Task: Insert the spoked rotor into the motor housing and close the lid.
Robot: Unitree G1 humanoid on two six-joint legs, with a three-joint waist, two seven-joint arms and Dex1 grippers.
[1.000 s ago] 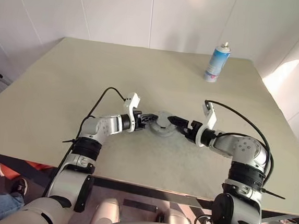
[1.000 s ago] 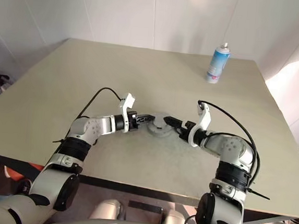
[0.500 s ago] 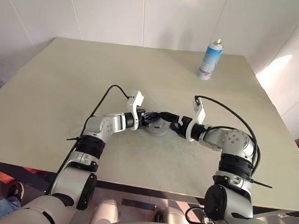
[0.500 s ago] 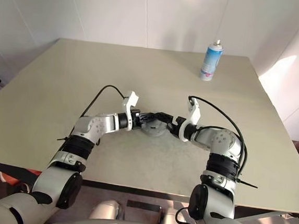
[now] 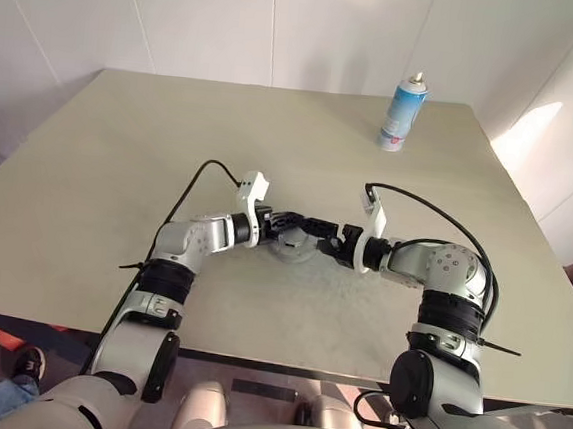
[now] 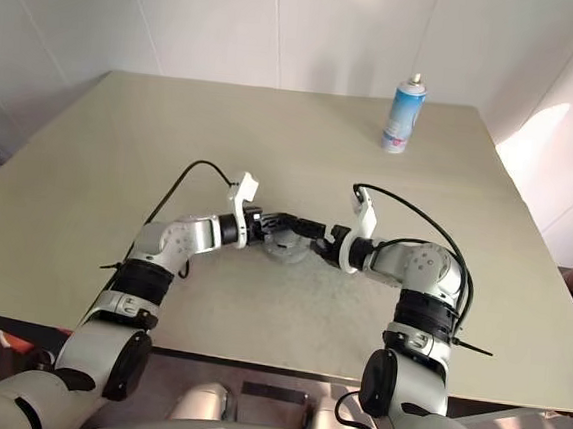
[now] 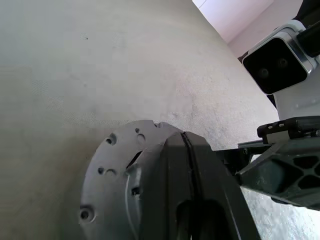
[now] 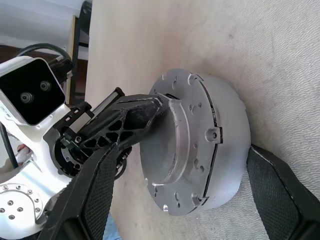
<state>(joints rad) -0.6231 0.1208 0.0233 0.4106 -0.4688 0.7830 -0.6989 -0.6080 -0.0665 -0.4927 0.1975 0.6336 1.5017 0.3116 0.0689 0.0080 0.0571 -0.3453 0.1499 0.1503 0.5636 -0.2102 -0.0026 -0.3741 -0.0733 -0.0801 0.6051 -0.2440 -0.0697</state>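
Note:
The motor housing (image 8: 231, 131) stands on the table as a round grey body, with the lid (image 8: 186, 131) lying on top of it. My left gripper (image 7: 185, 139) is shut, and its joined fingertips rest at the far edge of the lid's (image 7: 106, 172) raised middle. My right gripper (image 8: 182, 154) is open. One of its fingers (image 8: 97, 192) stands on each side of the housing, a little apart from its wall. In the head view both grippers meet over the housing (image 5: 294, 247) near the table's middle. The spoked rotor is hidden.
A blue and white spray can (image 5: 401, 109) stands upright at the far right of the beige table (image 5: 121, 160). The table's near edge runs just below both arms. Black cables loop from each wrist over the tabletop.
My right gripper has moved left toward the housing and now straddles it. The left gripper has stayed shut on the lid's top. The head camera has shifted slightly.

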